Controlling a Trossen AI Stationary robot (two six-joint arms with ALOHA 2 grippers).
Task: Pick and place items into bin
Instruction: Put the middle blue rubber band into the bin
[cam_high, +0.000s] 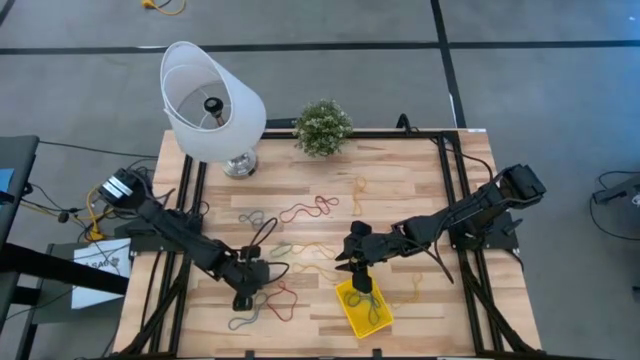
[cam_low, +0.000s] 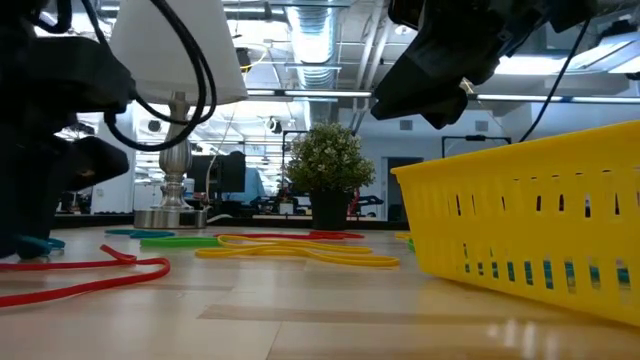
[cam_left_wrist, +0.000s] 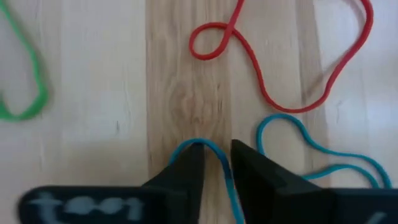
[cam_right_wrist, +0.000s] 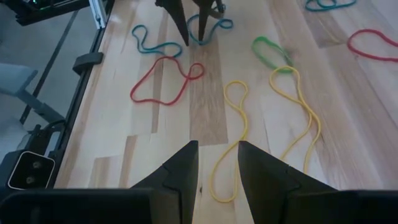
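The pale butcher-block wooden counter (cam_high: 400, 180) stands on a grey floor crossed by dark lines; seen level across the top, a wide room with ceiling ducts and strip lights lies behind it. No writing can be read. At the far left edge stands one white fabric lampshade on a chrome base (cam_high: 212, 100), and beside it one small green potted plant (cam_high: 322, 127). The left tool (cam_left_wrist: 216, 163) is down on the counter near the front, its two dark fingers narrowly parted either side of a thin grey-blue rubber loop (cam_left_wrist: 298, 146), not yet clamped on it; one red rubber loop (cam_left_wrist: 280, 62) and one green rubber loop (cam_left_wrist: 25, 74) lie close by. Further loops, red, yellow and grey-blue, are scattered over the middle of the counter. The right tool (cam_right_wrist: 217, 158) hangs unclenched and empty above a yellow rubber loop (cam_right_wrist: 233, 134). In the overhead view it sits just over the shallow bright yellow plastic bin (cam_high: 364, 307), which holds a few loops.
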